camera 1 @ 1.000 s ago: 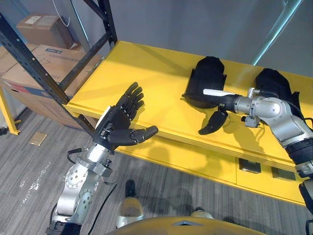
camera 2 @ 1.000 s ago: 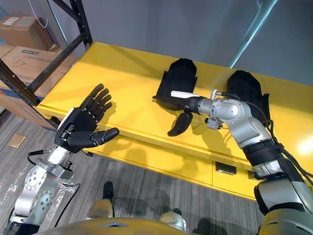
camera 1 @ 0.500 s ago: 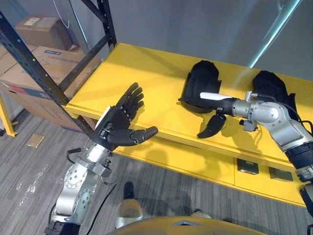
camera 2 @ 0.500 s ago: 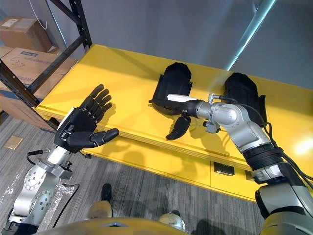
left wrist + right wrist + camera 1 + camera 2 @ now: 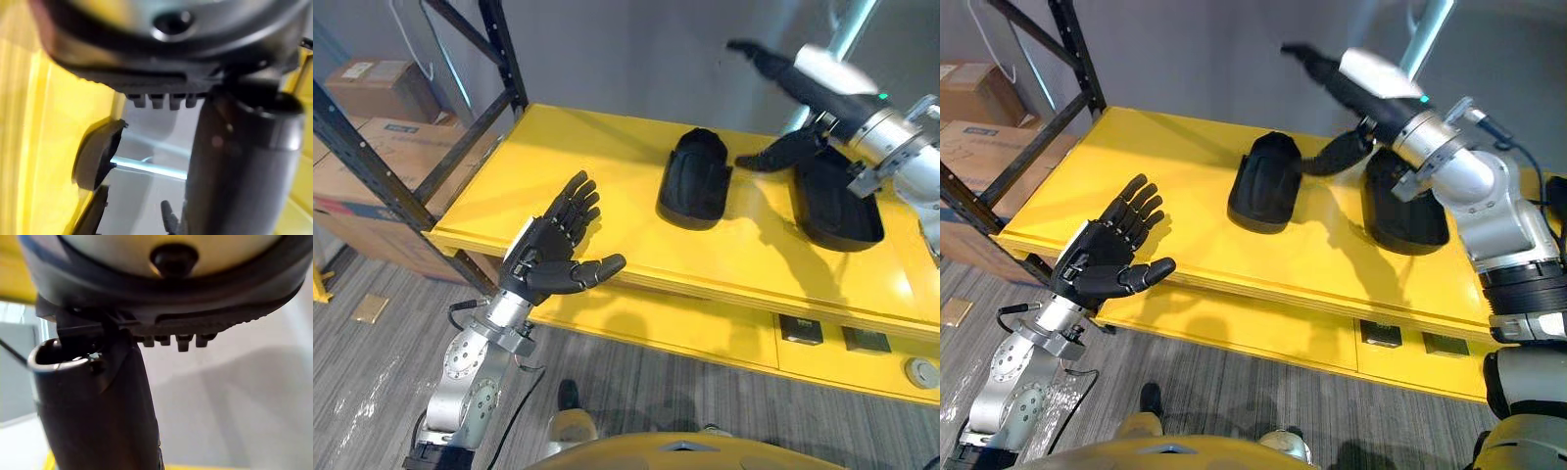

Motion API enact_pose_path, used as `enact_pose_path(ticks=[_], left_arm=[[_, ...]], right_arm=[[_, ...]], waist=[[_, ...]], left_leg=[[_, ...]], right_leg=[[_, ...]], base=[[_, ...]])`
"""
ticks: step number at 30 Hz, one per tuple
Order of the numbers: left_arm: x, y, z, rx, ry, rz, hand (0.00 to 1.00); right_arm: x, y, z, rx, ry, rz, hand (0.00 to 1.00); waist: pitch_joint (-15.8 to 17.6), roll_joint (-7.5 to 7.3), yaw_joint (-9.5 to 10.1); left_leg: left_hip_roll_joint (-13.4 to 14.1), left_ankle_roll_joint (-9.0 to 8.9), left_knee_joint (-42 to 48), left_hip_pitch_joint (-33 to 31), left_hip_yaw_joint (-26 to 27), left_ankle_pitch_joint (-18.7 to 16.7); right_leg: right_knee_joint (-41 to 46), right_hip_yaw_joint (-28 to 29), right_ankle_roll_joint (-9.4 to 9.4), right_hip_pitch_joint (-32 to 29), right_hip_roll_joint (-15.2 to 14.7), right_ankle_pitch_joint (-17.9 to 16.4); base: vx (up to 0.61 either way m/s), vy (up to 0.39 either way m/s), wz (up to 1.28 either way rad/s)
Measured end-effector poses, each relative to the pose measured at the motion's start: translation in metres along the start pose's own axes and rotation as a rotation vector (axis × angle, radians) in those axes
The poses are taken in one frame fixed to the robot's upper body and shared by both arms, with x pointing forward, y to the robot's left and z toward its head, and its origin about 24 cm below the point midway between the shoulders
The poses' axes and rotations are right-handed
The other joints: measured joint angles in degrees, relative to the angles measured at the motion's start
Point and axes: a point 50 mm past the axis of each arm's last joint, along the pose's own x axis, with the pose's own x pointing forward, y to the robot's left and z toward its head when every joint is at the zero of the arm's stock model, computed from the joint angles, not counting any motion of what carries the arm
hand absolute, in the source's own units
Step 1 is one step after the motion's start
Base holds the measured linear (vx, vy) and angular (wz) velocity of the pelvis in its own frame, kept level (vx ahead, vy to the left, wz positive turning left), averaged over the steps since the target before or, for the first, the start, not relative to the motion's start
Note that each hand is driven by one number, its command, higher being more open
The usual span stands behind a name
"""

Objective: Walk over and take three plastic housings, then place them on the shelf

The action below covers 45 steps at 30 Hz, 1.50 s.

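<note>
Three black plastic housings lie on the yellow shelf [image 5: 607,147]: one [image 5: 695,178] near the middle, another further right, the third just showing at the right edge. My right hand [image 5: 803,76] hangs high above and between the first two, fingers straight and holding nothing, with its thumb [image 5: 781,153] pointing down toward the gap. My left hand [image 5: 551,253] hovers with its palm facing right at the shelf's front left edge, open and empty. In the left wrist view a housing [image 5: 95,155] shows past the thumb [image 5: 234,161].
A black rack upright [image 5: 386,171] with diagonal braces stands at the shelf's left end. Cardboard boxes [image 5: 372,108] sit behind it. A teal pole [image 5: 1425,29] rises behind the shelf. Grey floor [image 5: 372,392] lies below the shelf front.
My right hand has lifted off the shelf from beside the housing near the middle and now hangs high above the housings. The view has shifted. My left hand keeps its pose.
</note>
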Motion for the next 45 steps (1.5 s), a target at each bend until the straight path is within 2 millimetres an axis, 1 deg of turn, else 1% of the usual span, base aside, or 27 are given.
enact_pose_path(ticks=[2, 3, 4, 5, 6, 7, 9, 10, 11, 12, 14, 15, 17, 20, 21, 23, 25, 28, 30, 36, 39, 41, 45], left_arm=[[-0.001, 0.0, 0.0, -0.021, -0.007, 0.006, 1.0], [-0.001, 0.0, 0.0, -0.021, -0.007, 0.007, 1.0], [-0.001, 0.0, 0.0, -0.021, -0.008, 0.01, 1.0], [-0.001, 0.001, 0.0, -0.022, -0.007, 0.019, 1.0], [-0.002, 0.001, -0.001, -0.024, -0.004, 0.034, 1.0], [-0.003, 0.002, -0.002, -0.024, 0.0, 0.047, 1.0], [-0.007, 0.003, -0.006, -0.006, 0.022, 0.112, 1.0], [-0.007, 0.003, -0.007, 0.004, 0.03, 0.127, 1.0], [-0.008, 0.003, -0.008, 0.031, 0.044, 0.159, 1.0], [-0.008, 0.005, -0.009, 0.063, 0.054, 0.192, 1.0], [-0.009, 0.009, -0.008, 0.103, 0.052, 0.249, 1.0], [-0.009, 0.01, -0.007, 0.124, 0.052, 0.271, 1.0], [-0.012, 0.018, -0.004, 0.199, 0.052, 0.367, 1.0], [-0.014, 0.027, 0.002, 0.298, 0.046, 0.475, 1.0], [-0.015, 0.028, 0.003, 0.308, 0.042, 0.499, 1.0], [-0.016, 0.031, 0.006, 0.34, 0.031, 0.561, 1.0], [-0.015, 0.033, 0.008, 0.363, 0.017, 0.596, 1.0], [-0.006, 0.035, 0.015, 0.379, -0.031, 0.622, 1.0], [0.002, 0.033, 0.018, 0.368, -0.063, 0.615, 1.0], [0.022, 0.023, 0.019, 0.339, -0.091, 0.517, 1.0], [0.025, 0.019, 0.014, 0.329, -0.075, 0.479, 1.0], [0.029, 0.016, 0.009, 0.314, -0.057, 0.449, 1.0], [0.035, 0.014, 0.006, 0.302, -0.041, 0.426, 1.0]], right_arm=[[-0.007, -0.013, 0.002, -0.015, -0.005, -0.097, 1.0], [-0.017, -0.019, 0.002, -0.027, 0.009, -0.158, 1.0], [-0.023, -0.021, 0.001, -0.028, 0.022, -0.19, 1.0], [-0.037, -0.022, -0.002, -0.019, 0.052, -0.248, 1.0], [-0.052, -0.019, -0.007, 0.009, 0.09, -0.308, 1.0], [-0.059, -0.015, -0.009, 0.032, 0.11, -0.343, 1.0], [-0.089, 0.003, -0.016, 0.129, 0.194, -0.49, 1.0], [-0.096, 0.006, -0.016, 0.147, 0.215, -0.523, 1.0], [-0.11, 0.014, -0.016, 0.181, 0.255, -0.587, 1.0], [-0.122, 0.02, -0.015, 0.209, 0.287, -0.645, 1.0], [-0.135, 0.029, -0.012, 0.245, 0.324, -0.713, 1.0], [-0.138, 0.032, -0.01, 0.256, 0.331, -0.732, 1.0], [-0.146, 0.043, -0.002, 0.299, 0.337, -0.776, 1.0], [-0.152, 0.053, 0.007, 0.341, 0.329, -0.815, 1.0], [-0.152, 0.056, 0.008, 0.35, 0.329, -0.821, 1.0], [-0.156, 0.063, 0.01, 0.373, 0.349, -0.824, 1.0], [-0.158, 0.067, 0.01, 0.395, 0.365, -0.835, 1.0], [-0.158, 0.071, 0.012, 0.415, 0.364, -0.825, 1.0], [-0.154, 0.073, 0.018, 0.43, 0.34, -0.808, 1.0], [-0.149, 0.075, 0.021, 0.449, 0.323, -0.815, 1.0], [-0.148, 0.077, 0.022, 0.459, 0.323, -0.807, 1.0], [-0.149, 0.08, 0.023, 0.474, 0.332, -0.819, 1.0], [-0.149, 0.083, 0.023, 0.488, 0.343, -0.813, 1.0]], waist=[[-0.33, 0.4, -0.88], [-0.68, 0.62, -1.25], [-0.73, 0.7, -1.67], [-0.84, 0.86, -2.35], [-1.7, 0.94, -2.89], [-2.15, 0.98, -3.41], [-2.93, 1.41, -5.61], [-2.99, 1.53, -5.92], [-3.17, 1.82, -6.33], [-3.3, 2.08, -7.15], [-3.41, 2.33, -7.89], [-3.42, 2.35, -8.04], [-3.35, 2.46, -8.36], [-2.77, 2.73, -8.38], [-2.5, 2.79, -8.35], [-1.15, 3.04, -8.3], [0.2, 3.46, -8.19], [1.81, 4.43, -8.01], [2.67, 4.88, -8.06], [5.41, 4.84, -8.04], [5.6, 4.88, -8.51], [5.61, 4.89, -8.58], [5.7, 4.9, -8.58]], left_leg=[[0.56, -0.07, 0.0, 0.08, 1.31, -0.21], [0.83, -0.13, 0.0, 0.15, 2.25, -0.26], [0.91, -0.16, 0.0, 0.32, 2.66, -0.29], [1.02, -0.22, 0.0, 0.76, 3.57, -0.43], [1.18, -0.36, 0.0, 0.83, 4.74, -0.69], [1.25, -0.39, 0.0, 0.82, 5.22, -0.74], [1.44, -0.42, 0.0, 1.25, 6.83, -0.79], [1.49, -0.45, 0.0, 1.45, 7.27, -0.81], [1.71, -0.7, 0.01, 1.86, 8.42, -1.03], [1.87, -0.83, 0.02, 1.88, 9.03, -1.14], [2.21, -0.99, 0.03, 1.89, 9.97, -1.26], [2.34, -1.03, 0.03, 1.82, 10.19, -1.29], [2.6, -1.15, 0.05, 1.43, 11.02, -1.39], [2.54, -1.19, 0.06, -0.44, 11.0, -1.46], [2.53, -1.18, 0.06, -0.72, 10.92, -1.45], [2.27, -1.09, 0.07, -1.25, 10.23, -1.37], [1.97, -1.04, 0.08, -1.56, 9.66, -1.34], [1.56, -0.46, 0.1, -2.64, 8.47, -0.9], [1.5, -0.22, 0.13, -3.29, 7.74, -0.6], [1.46, -0.22, 0.23, -3.36, 7.5, -0.61], [1.46, -0.29, 0.18, -3.25, 7.62, -0.7], [1.47, -0.32, 0.18, -3.16, 7.71, -0.75], [1.47, -0.31, 0.2, -2.91, 8.04, -0.76]], right_leg=[[-0.05, 1.37, -0.29, -1.09, 0.4, 0.08], [-0.39, 2.37, -0.38, -1.75, 0.66, 0.21], [-0.79, 2.76, -0.3, -1.75, 0.81, 0.32], [-0.96, 3.56, -0.23, -1.96, 0.88, 0.44], [-0.96, 4.72, -0.17, -2.9, 0.98, 0.51], [-1.02, 5.19, -0.12, -3.27, 1.06, 0.59], [-1.32, 6.56, 0.09, -3.92, 1.2, 0.99], [-1.54, 6.94, -0.14, -4.02, 1.26, 1.27], [-1.99, 7.95, -0.15, -4.38, 1.49, 1.56], [-2.09, 8.49, -0.25, -4.8, 1.67, 1.66], [-2.45, 9.32, -0.34, -5.43, 2.02, 2.01], [-2.57, 9.45, -0.38, -5.65, 2.16, 2.12], [-2.75, 10.25, -0.28, -6.69, 2.46, 2.32], [-2.76, 10.43, -0.25, -8.61, 2.43, 2.39], [-2.77, 10.43, -0.29, -8.81, 2.43, 2.43], [-2.75, 9.95, -0.05, -8.84, 2.19, 2.59], [-2.74, 9.46, -0.04, -8.66, 1.9, 2.58], [-2.73, 8.45, -0.06, -8.73, 1.57, 2.59], [-2.71, 7.81, -0.35, -8.8, 1.55, 2.74], [-2.53, 7.73, -0.49, -8.77, 1.54, 2.61], [-2.44, 7.93, -0.42, -8.83, 1.54, 2.44], [-1.61, 8.25, -0.46, -9.27, 1.51, 2.0], [-1.02, 8.81, -0.52, -9.62, 1.47, 1.85]], base=[[-0.07, -0.014, -0.38], [-0.05, -0.012, -0.4], [-0.02, -0.015, -0.39], [0.0, -0.01, -0.41], [0.0, -0.006, -0.42], [0.02, -0.003, -0.43], [0.05, -0.01, -0.34], [0.04, -0.012, -0.38], [0.04, -0.016, -0.38], [0.04, -0.02, -0.37], [0.02, -0.017, -0.24], [0.01, -0.023, -0.23], [-0.01, -0.024, -0.18], [-0.01, -0.003, -0.03], [-0.02, -0.002, 0.07], [-0.01, 0.003, 0.14], [-0.01, 0.01, 0.19], [0.01, 0.009, 0.2], [0.02, 0.002, 0.14], [0.02, 0.0, 0.02], [0.01, -0.003, -0.02], [0.01, -0.003, -0.05], [0.0, -0.004, -0.05]])
